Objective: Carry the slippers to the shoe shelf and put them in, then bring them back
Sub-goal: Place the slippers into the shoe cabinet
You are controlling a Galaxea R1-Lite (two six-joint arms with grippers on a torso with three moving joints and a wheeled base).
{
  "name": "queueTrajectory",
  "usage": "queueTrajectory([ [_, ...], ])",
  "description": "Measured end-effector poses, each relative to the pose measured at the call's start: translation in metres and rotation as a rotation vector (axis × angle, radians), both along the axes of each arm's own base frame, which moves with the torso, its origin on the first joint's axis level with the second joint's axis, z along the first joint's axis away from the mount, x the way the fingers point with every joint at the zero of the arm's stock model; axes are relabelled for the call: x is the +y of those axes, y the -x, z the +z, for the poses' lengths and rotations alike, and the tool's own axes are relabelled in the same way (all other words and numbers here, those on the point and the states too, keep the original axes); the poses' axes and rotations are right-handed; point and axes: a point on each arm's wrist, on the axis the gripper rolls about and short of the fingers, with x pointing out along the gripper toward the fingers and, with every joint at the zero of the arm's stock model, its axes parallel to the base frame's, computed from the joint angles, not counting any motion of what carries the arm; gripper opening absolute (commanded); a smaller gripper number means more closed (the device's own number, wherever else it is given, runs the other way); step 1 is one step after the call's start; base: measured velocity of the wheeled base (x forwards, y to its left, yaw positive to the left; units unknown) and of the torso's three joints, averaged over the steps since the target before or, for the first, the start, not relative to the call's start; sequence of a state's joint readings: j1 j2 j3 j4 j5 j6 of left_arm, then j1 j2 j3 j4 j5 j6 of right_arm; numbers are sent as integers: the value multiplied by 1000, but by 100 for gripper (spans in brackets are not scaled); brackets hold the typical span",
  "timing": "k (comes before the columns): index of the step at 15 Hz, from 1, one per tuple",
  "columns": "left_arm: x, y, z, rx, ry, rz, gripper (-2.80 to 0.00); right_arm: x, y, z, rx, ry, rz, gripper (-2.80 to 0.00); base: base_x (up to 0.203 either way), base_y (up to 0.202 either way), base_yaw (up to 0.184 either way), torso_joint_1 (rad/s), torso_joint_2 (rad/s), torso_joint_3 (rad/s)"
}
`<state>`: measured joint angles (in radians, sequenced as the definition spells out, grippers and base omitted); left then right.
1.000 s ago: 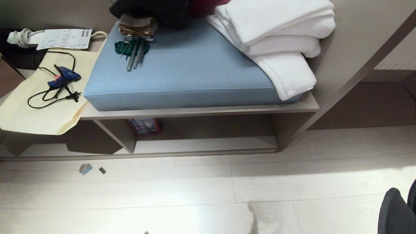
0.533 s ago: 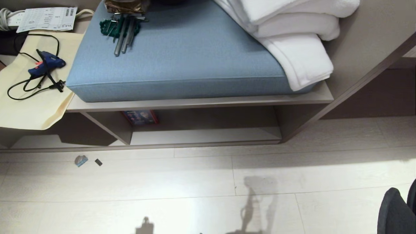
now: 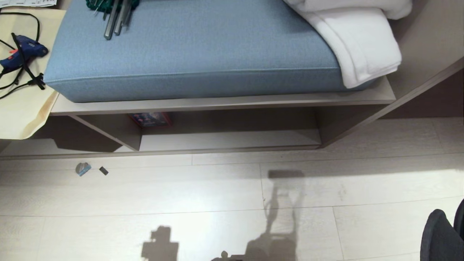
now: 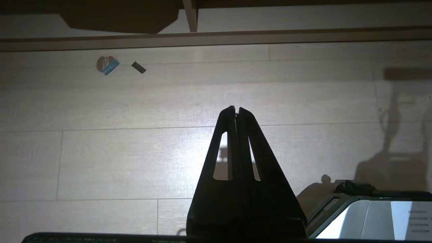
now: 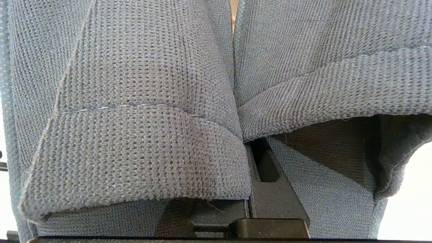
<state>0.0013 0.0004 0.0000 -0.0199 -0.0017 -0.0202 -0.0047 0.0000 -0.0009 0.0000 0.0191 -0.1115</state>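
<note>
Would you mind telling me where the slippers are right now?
The slippers fill the right wrist view, clamped in the right hand; the head view shows only their ends.

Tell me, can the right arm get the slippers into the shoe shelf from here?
Probably yes. The right end effector is shut on the slippers, and the shoe shelf opening looks unobstructed, apart from a box at its back.

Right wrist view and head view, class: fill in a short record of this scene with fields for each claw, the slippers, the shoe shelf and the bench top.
Right claw: shut on the slippers, knit fabric draped over both sides of it
Slippers: grey, hanging from the right claw
Left claw: shut, empty, above the floor
Shoe shelf: open cubby under the bench, pale bottom board bare, a red box at the back
Bench top: blue cushion with white towels on its right end
</note>
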Motion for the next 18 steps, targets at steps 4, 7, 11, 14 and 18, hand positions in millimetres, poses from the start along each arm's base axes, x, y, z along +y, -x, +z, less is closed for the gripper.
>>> queueTrajectory([
  [4,0,0,0,0,0,0,-280,0,0,0,0,0,0,-280,0,0,0,4,4,-198],
  [7,0,0,0,0,0,0,-280,0,0,0,0,0,0,-280,0,0,0,2,2,-200],
  [11,0,0,0,0,1,0,-280,0,0,0,-1,-1,0,-280,0,0,0,5,4,-198],
  [14,0,0,0,0,1,0,-280,0,0,0,-1,0,0,-280,0,0,0,6,5,-195],
  [18,0,0,0,0,0,0,-280,0,0,0,-1,0,0,-280,0,0,0,0,3,-195],
])
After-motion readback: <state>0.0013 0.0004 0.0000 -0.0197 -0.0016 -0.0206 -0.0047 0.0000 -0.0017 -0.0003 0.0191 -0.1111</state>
